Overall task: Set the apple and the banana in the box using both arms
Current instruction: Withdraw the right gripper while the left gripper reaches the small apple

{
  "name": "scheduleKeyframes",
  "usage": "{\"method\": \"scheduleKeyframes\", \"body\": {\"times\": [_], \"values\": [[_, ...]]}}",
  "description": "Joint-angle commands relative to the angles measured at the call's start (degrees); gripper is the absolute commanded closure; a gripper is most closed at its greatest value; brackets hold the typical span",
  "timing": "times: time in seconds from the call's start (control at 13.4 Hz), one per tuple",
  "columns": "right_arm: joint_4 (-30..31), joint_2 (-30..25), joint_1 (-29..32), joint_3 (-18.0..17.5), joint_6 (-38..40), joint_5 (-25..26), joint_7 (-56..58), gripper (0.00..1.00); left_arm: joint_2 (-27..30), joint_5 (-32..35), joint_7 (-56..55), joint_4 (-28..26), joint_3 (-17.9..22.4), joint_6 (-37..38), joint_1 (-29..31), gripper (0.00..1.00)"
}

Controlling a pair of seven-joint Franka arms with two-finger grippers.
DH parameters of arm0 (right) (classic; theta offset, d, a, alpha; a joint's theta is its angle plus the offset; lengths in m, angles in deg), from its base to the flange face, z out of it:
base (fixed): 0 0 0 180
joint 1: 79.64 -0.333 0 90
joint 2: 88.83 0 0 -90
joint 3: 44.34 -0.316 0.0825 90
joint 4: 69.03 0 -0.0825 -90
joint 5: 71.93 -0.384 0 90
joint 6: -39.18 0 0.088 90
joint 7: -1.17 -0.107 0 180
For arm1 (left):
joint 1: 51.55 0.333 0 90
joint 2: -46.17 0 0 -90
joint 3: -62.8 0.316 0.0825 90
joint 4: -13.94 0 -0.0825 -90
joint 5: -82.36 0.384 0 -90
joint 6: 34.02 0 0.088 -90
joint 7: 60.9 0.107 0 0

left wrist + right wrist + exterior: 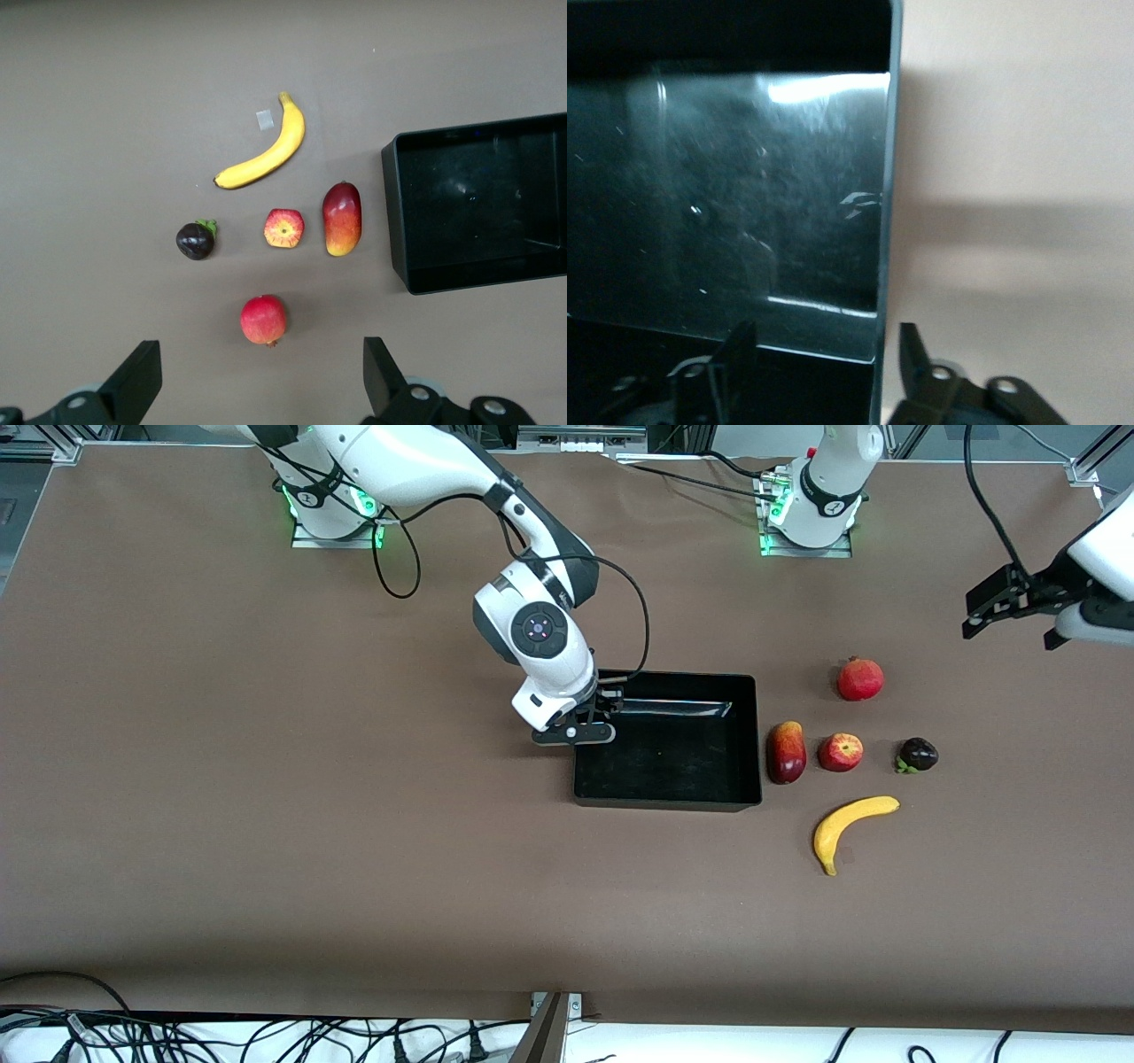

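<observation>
Nothing boxed yet: we're hovering the left gripper [1010,611], fingers wide, at the left arm's end of the bench, while the right gripper [592,722] straddles, open, the box [744,731] wall mid-bench. Apple [840,752] and banana [850,828] are lying beside the box.

Right arm extends from its base at the bench's top edge toward mid-bench, wrist bent downward; right gripper [595,710] low, fingers [917,354] parted. Left arm is raised near the left arm's end of the bench; left gripper [1010,613] aloft, fingers [137,376] spread wide.
</observation>
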Motion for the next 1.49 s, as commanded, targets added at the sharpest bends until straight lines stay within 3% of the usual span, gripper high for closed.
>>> {"method": "scheduleKeyframes", "body": {"times": [0.0, 0.15, 0.37, 0.52, 0.75, 0.82, 1.12, 1.42], "values": [[0.6, -6.4, 4.4, 0.4, 7.5, -0.3, 4.8, 0.0, -4.7, 1.4, 1.3, 0.4, -0.5, -0.7, 0.3, 0.0], [0.6, -10.5, 7.6, 3.0, 14.5, -0.4, 10.4, 0.0, -7.8, 1.5, 0.6, -1.5, -0.2, -3.3, 0.3, 0.0], [0.6, -13.6, 9.5, 10.4, 21.7, -0.3, 19.7, 0.0, -9.7, 6.8, 1.7, -14.0, 0.3, -19.2, 0.6, 0.0], [0.7, -15.2, 9.5, 15.6, 27.3, -0.3, 21.4, 0.0, -10.7, 6.9, 1.7, -21.6, 0.3, -29.1, 0.6, 0.0], [0.5, -18.5, 10.0, 22.3, 29.2, -0.1, 22.8, 0.0, -13.2, 7.0, 3.9, -27.7, 0.3, -37.7, 0.6, 0.0], [0.5, -19.7, 11.7, 22.9, 29.3, -0.1, 24.3, 0.0, -14.3, 7.0, 7.1, -28.7, 0.3, -39.7, 0.6, 0.0], [1.7, -24.5, 21.6, 19.9, 34.3, 1.8, 34.8, 0.0, -16.7, 6.9, 18.4, -30.2, 0.2, -43.0, 0.6, 0.0], [13.0, -32.9, 34.0, 7.9, 30.7, 10.5, 35.4, 0.0, -19.7, 6.1, 28.4, -31.4, 0.1, -50.1, -0.1, 0.0]]}}
